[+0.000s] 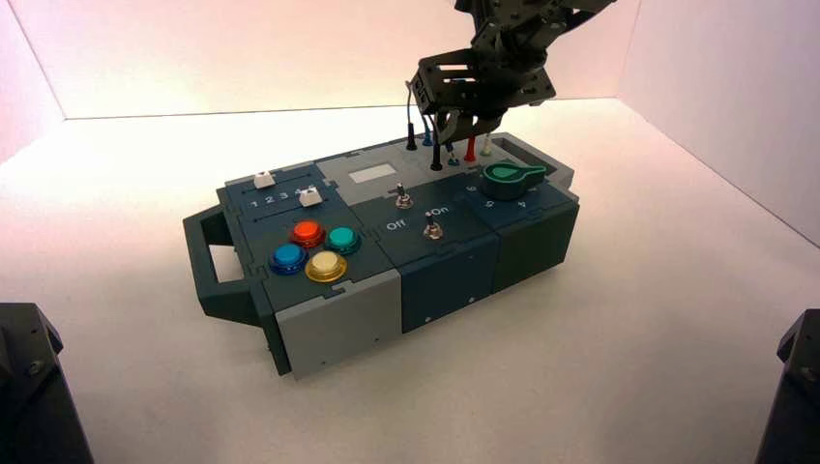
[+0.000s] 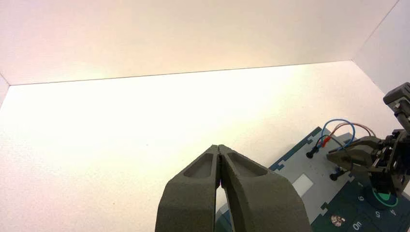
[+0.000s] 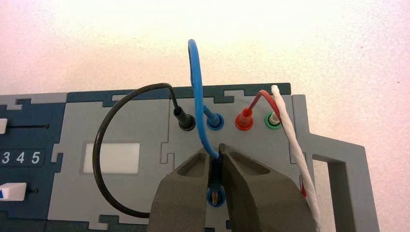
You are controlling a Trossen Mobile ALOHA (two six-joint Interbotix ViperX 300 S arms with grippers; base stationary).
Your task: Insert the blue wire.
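The blue wire (image 3: pixel 197 92) arches over the gray part of the box (image 3: pixel 150 198), 1 end at a blue socket (image 3: pixel 215 122) in the row farther from the robot, the other plug in the right gripper (image 3: pixel 216 153). That gripper is above the box, its fingers pinching the blue plug (image 3: pixel 214 176) with its metal tip at the nearer blue socket (image 3: pixel 216 197); I can't tell how far in it sits. Around it are 3 more wires: black (image 3: pixel 99 159), red (image 3: pixel 263 93) and white (image 3: pixel 295 140). The left gripper (image 2: pixel 218 150) is idle, away from the wires, its fingers pressed together.
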